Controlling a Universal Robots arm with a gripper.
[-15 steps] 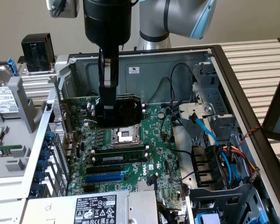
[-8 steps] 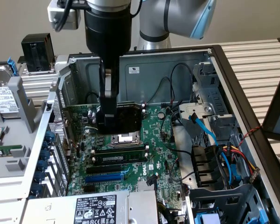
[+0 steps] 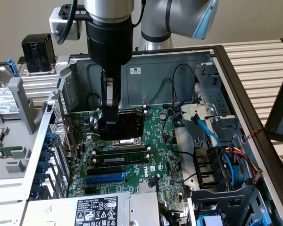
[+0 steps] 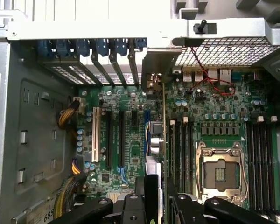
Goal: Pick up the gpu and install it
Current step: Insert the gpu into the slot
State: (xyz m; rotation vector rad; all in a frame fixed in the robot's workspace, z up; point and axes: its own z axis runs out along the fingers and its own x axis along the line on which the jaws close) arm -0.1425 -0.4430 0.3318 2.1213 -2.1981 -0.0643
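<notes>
Open computer case point(image 3: 179, 70) lies on a slatted surface point(image 3: 259, 61). The end effector point(image 3: 114, 126) is down inside the case, clenched on the gpu point(image 3: 131, 123). It holds the card by its upper edge, with the black fan shroud facing the exterior view's camera. The gpu hangs low over the green motherboard point(image 3: 155, 136), to one side of the silver processor socket point(image 3: 127, 142). Can't tell if the card touches the board. In the wrist view the gpu point(image 4: 155, 140) is edge-on, between the expansion slots point(image 4: 107, 140) and the memory slots point(image 4: 179, 149). Its metal bracket point(image 4: 156, 67) is near the rear slot openings. Black RAM sticks point(image 3: 120, 159) lie nearer the power supply point(image 3: 94, 209).
</notes>
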